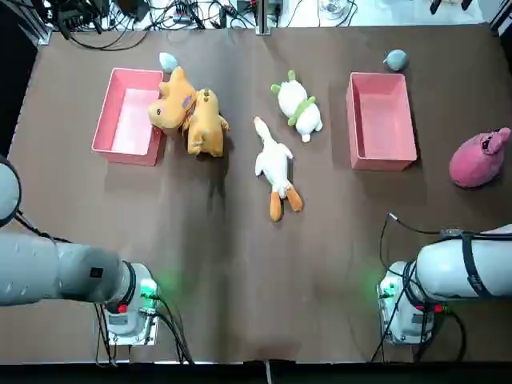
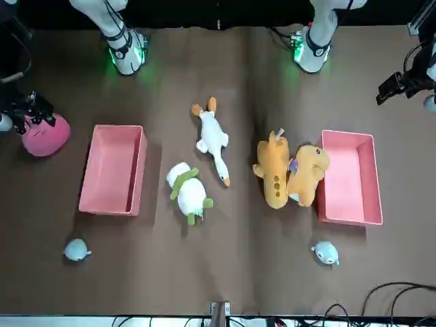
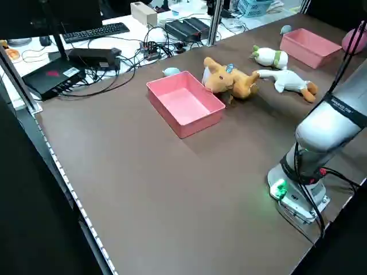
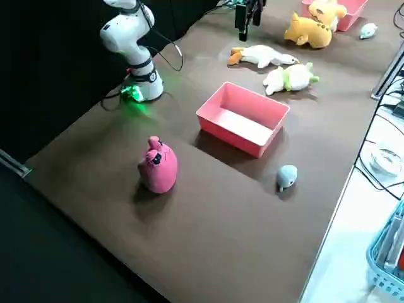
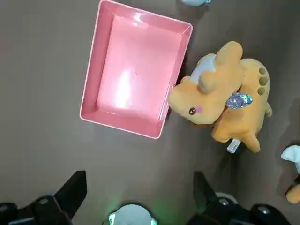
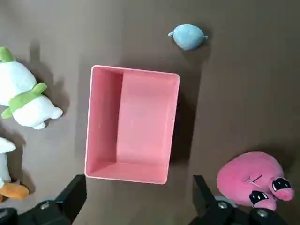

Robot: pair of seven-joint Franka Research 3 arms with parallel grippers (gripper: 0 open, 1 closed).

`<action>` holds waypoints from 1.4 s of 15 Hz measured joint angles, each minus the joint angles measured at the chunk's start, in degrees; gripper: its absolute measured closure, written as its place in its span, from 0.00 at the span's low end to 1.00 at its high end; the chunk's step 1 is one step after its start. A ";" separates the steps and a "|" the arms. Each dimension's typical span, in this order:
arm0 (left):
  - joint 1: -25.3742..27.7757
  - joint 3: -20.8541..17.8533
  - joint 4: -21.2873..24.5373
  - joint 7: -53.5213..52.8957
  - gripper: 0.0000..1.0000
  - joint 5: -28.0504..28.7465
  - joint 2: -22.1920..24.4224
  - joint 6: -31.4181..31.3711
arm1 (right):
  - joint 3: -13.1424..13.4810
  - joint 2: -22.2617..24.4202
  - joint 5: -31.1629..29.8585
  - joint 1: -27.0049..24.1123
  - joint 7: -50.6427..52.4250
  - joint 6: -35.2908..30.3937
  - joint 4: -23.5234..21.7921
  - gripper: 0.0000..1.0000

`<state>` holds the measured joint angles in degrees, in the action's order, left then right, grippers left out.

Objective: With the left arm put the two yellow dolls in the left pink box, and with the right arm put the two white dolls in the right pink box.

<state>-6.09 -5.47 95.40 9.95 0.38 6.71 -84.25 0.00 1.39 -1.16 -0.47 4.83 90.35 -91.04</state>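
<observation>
no writing reads anywhere. left tool (image 5: 136, 206) wide above left box (image 5: 136, 75); right tool (image 6: 136, 206) wide above right box (image 6: 131, 124).

Dolls (image 1: 240, 128) between boxes: two against left box (image 1: 126, 116), two nearer right box (image 1: 382, 120).

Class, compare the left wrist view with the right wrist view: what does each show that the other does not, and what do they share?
Only the left wrist view shows the left pink box, empty, with the two yellow dolls against its side. Only the right wrist view shows the right pink box, also empty, the white doll with green trim, a pink plush and a small grey-blue toy. Both show the brown table and open fingers.
</observation>
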 joint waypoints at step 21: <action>-0.57 0.09 -0.85 0.76 0.00 0.00 -10.12 -0.86 | -0.59 -0.48 0.15 11.35 0.24 6.24 -3.81 0.01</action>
<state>-6.66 -5.37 94.55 10.70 0.38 -3.41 -85.11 -0.59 0.91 -1.02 10.88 5.07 96.59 -94.85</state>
